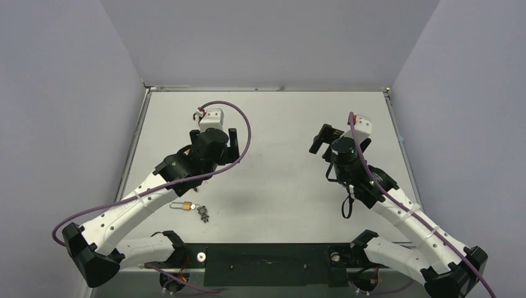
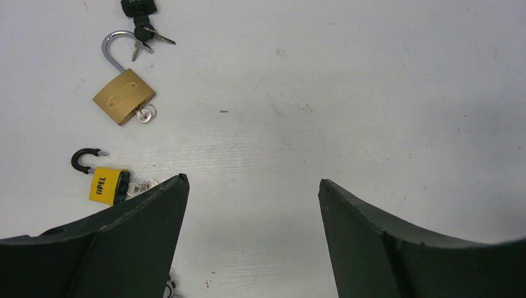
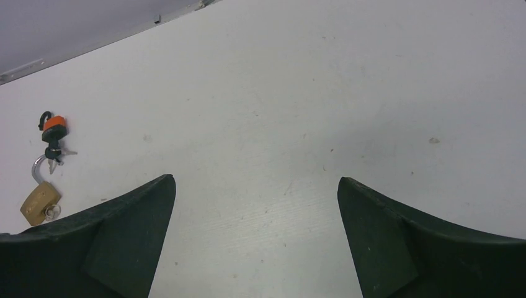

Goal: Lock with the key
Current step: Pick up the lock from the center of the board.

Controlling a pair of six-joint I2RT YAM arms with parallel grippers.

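left gripper (image 2: 252, 180): hovering spread, holding nothing.
right gripper (image 3: 255, 179): hovering spread, holding nothing.
brass padlock (image 2: 124, 96): lying shackle-open, to the left of left gripper.

A white table (image 1: 279, 124) fills the floor of a small enclosure; plain pale grey-lilac panels close it in, a back wall (image 1: 267, 37) behind, a left wall (image 1: 56, 93) and a right wall (image 1: 471, 93) slanting outward; a thin metal strip (image 1: 267, 89) edges the table's far side; the tabletop is matte, marked with faint scuffs and dark specks; the light is even, with soft shadows.
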